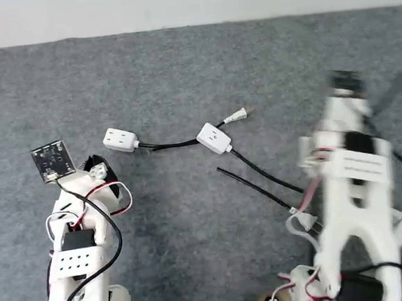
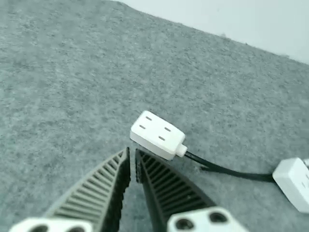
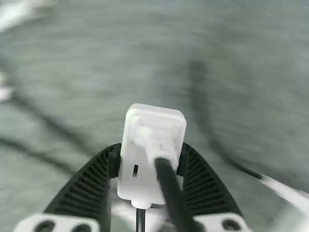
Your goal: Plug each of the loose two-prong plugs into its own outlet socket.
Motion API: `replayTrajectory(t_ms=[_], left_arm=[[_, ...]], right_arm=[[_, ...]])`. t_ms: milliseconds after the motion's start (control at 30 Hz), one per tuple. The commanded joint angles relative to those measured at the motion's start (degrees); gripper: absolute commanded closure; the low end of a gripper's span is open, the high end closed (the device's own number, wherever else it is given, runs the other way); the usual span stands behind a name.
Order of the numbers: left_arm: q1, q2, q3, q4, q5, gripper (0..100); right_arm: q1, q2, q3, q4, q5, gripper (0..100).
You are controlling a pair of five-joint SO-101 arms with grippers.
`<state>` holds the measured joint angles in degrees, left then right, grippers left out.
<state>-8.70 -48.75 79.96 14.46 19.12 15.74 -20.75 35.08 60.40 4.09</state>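
1. Black ribbed fingers of the right gripper (image 3: 149,151) are clamped on both sides of a white rectangular plastic outlet block (image 3: 147,128). A black cord (image 3: 166,188) leaves the block's face through what looks like a white plug body. Whether that plug is fully seated cannot be told.
2. Dark ribbed fingers of the left gripper (image 2: 133,155) are all but closed, with a thin slit between them and nothing held. In the high view this gripper sits at the lower left of the frame.
3. Just beyond those tips, a second white outlet block (image 2: 157,135) lies flat on the grey carpet-like mat (image 2: 72,72) with two pairs of slots facing up. In the high view it lies left of centre. A thin black cable (image 1: 169,145) runs from it under a third white outlet block (image 1: 214,138) at the centre of the frame.
4. A loose white two-prong plug (image 1: 237,116) lies on the mat near the centre block, up and to its right. Its prongs point towards the right edge.
5. The step in hand looks like setting aside a block that already has its plug in, while this plug is still unplugged.
6. The next move probably calls for the left gripper to open wide and take the nearby outlet block. The loose plug's prongs must then be lined up squarely with a free pair of slots before it is pushed in.
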Motion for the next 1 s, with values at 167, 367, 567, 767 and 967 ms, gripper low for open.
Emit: replayTrajectory(t_ms=[167,367,567,767,967], left_arm=[[2.6,-0.4,-1.9,2.5,-3.3,87],[2.7,-0.4,-1.9,2.5,-3.4,88],[2.9,-0.4,-1.3,2.6,-3.4,88],[8.2,-0.4,-3.6,9.1,-3.0,89],[13.5,-0.3,-8.0,14.7,3.0,97]], right_arm=[[19.9,7.3,-3.8,-6.0,10.6,88.7],[20.6,8.9,-13.1,4.4,11.3,67.8],[19.5,3.0,-23.8,19.9,11.1,82.7],[16.4,-4.4,-21.5,29.7,9.6,99.1],[6.0,-14.1,-2.4,23.5,6.9,98.9]])
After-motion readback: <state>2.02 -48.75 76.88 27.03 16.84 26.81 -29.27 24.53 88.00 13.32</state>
